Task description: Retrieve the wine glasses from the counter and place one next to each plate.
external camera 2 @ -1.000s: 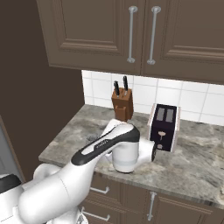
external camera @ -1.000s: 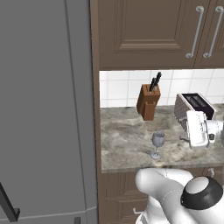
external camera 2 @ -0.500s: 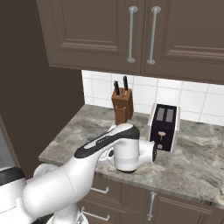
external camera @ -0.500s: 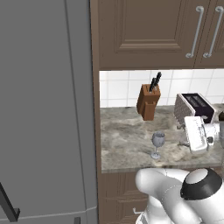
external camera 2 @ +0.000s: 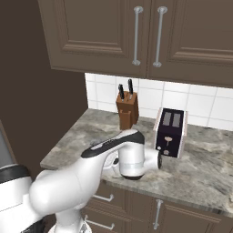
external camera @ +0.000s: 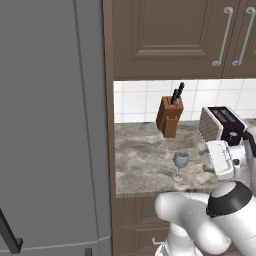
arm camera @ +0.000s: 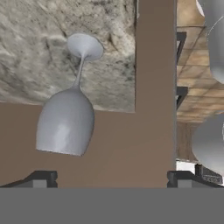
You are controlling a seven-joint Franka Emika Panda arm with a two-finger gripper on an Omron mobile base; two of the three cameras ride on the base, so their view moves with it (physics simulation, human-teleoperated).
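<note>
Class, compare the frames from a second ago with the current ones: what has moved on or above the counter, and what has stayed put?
The arm's white hand has swung lower and further left over the counter, closing on the wine glass from the toaster side. The gripper stays open, holding nothing. The glass still stands upright near the front edge; the knife block and toaster have not moved.

The counter (external camera: 145,160) is a grey-brown marbled stone top backed by white tiles, with dark brown drawer fronts below its front edge. A wooden knife block (external camera: 169,116) stands upright near the back, close to the tiles, with dark handles sticking out of its top. To its right a toaster (external camera: 221,123) sits on the stone, two slots on top. A clear stemmed wine glass (external camera: 180,165) stands upright on its round foot near the front edge, well apart from the block.
</note>
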